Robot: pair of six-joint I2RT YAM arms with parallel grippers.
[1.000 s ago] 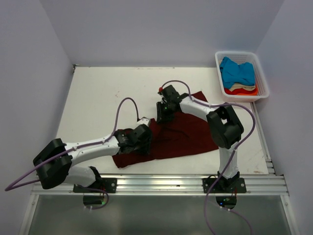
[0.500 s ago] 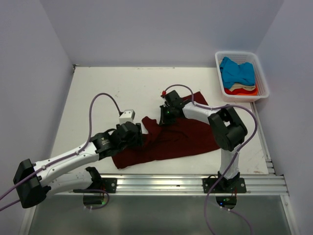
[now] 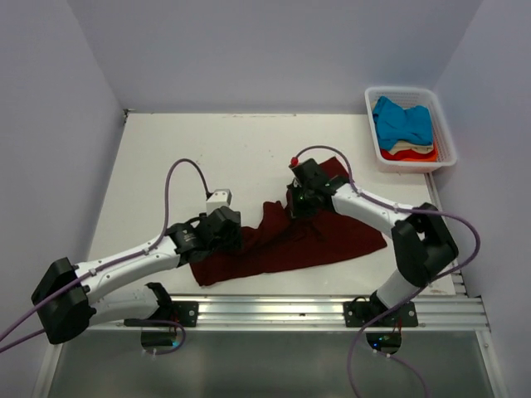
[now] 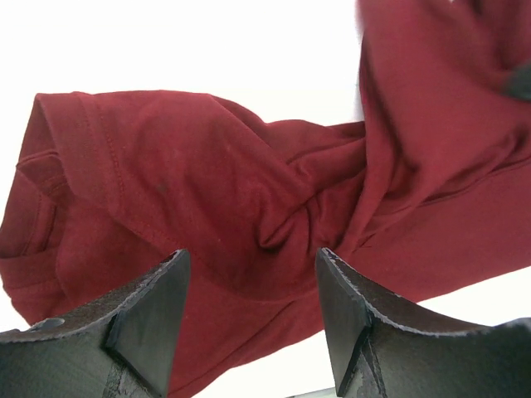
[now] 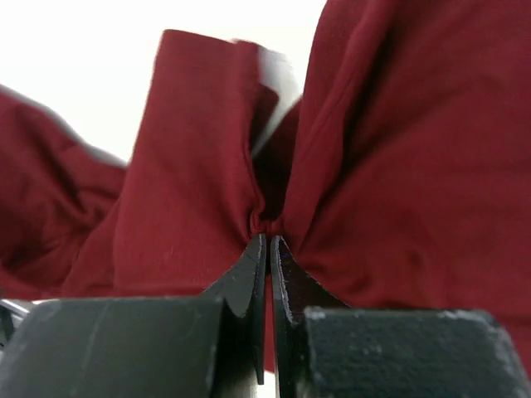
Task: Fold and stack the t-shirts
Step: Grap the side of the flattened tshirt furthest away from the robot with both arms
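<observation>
On table (image 3: 166,157) centre: maroon t-shirt (image 3: 332,236) | right claw (image 5: 267,240) pinching its fold | left claw (image 4: 253,255) apart above it | basket (image 3: 446,137) far right

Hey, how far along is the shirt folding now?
Done: nothing folded or stacked. In hand: right tool pinches the crumpled maroon t-shirt on the table; left tool open above it. Left: fold it, then the blue shirt, cream shirt and orange-red shirt in the basket.

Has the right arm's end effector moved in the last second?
Yes. The right end effector, pinching the maroon t-shirt, shifted rightward, toward the white basket.
</observation>
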